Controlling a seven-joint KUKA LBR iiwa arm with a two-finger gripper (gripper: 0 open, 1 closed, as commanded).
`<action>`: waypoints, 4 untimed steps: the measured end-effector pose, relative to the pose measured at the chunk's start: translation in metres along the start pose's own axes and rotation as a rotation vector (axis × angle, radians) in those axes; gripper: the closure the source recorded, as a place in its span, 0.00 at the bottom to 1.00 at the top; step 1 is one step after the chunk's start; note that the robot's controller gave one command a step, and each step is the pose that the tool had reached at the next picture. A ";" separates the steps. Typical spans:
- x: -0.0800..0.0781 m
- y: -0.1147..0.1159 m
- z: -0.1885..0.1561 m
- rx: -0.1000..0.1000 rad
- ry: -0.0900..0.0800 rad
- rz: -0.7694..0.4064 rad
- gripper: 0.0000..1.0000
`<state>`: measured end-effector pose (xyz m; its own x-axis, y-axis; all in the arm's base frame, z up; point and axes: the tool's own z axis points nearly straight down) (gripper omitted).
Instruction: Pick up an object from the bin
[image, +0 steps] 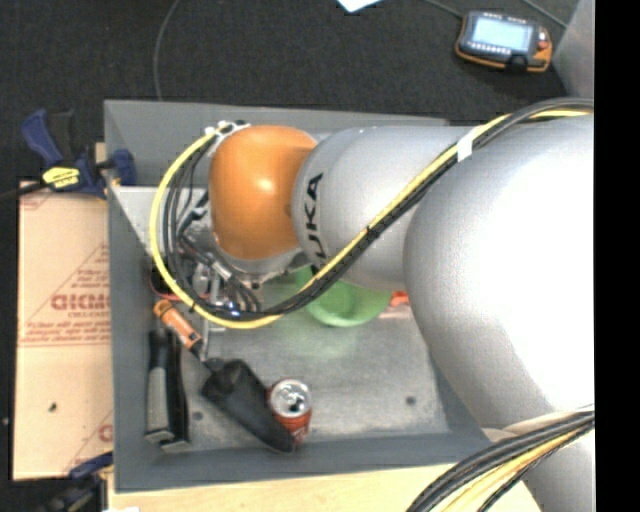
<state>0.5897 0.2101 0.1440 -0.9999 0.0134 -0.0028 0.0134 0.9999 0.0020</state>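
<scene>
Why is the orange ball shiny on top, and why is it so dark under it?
Camera view: overhead light glints off the orange cover and the top of the can; the arm blocks that light, darkening the bin beneath the wrist.

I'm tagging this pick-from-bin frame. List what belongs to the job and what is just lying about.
Job: bin, and loose in it red can, black wedge-shaped thing, long black tool, small orange piece, green thing half under the arm.
Lying about, outside the bin: handheld screen unit, white scrap.
</scene>
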 end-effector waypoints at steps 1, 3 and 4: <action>0.000 0.000 0.000 0.000 0.000 0.000 0.00; 0.046 0.008 0.040 -0.002 -0.005 -0.177 0.00; 0.040 0.021 0.070 0.001 -0.022 -0.158 0.00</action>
<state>0.5500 0.2322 0.0743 -0.9893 -0.1437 -0.0254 -0.1438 0.9896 -0.0008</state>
